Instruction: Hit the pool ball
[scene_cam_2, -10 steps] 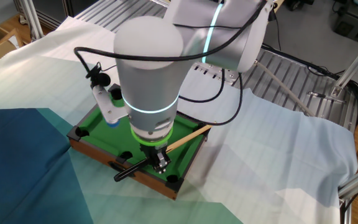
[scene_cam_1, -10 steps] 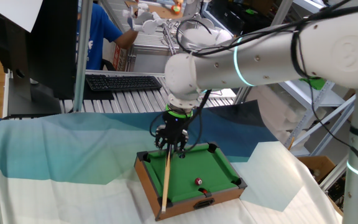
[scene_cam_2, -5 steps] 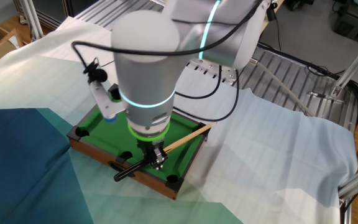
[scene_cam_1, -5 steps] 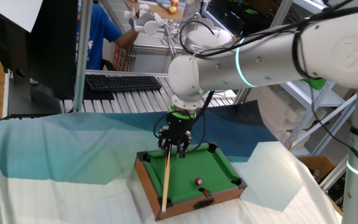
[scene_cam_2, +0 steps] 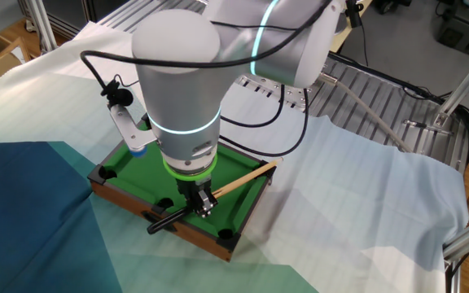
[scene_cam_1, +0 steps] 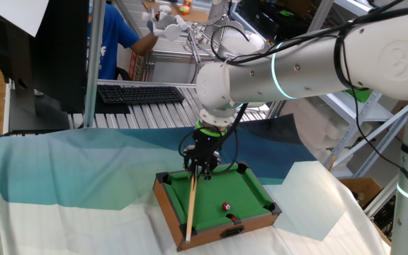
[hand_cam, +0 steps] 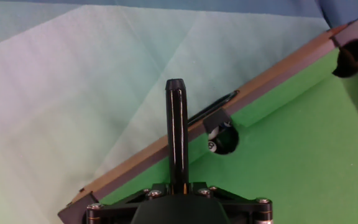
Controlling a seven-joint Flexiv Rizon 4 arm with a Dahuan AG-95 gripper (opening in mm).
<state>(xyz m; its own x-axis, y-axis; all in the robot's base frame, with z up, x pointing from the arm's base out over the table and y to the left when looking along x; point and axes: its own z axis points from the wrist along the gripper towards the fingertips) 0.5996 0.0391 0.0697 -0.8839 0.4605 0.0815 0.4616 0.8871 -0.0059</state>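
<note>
My gripper [scene_cam_1: 200, 168] is shut on a cue stick [scene_cam_1: 190, 205] above the far left corner of the mini pool table [scene_cam_1: 250, 188]. The wooden shaft lies along the table's left side. The tiny dark red pool ball [scene_cam_1: 227, 207] sits on the green felt near the front rim, to the right of the cue and apart from it. In the other fixed view my gripper [scene_cam_2: 200, 201] holds the cue [scene_cam_2: 243, 180] across the table [scene_cam_2: 124, 195], and the arm hides the ball. The hand view shows the black cue butt [hand_cam: 176, 130] over the table's rim [hand_cam: 272, 81]; the red ball is out of view there.
A black-and-white ball [hand_cam: 215, 144] rests in a side pocket. A white and blue cloth [scene_cam_1: 69, 184] covers the table top. A keyboard [scene_cam_1: 140, 93] and metal rollers lie behind. A person in blue [scene_cam_1: 115, 42] stands at the back.
My gripper has shifted slightly to the right with the cue in it. The pool ball has not moved.
</note>
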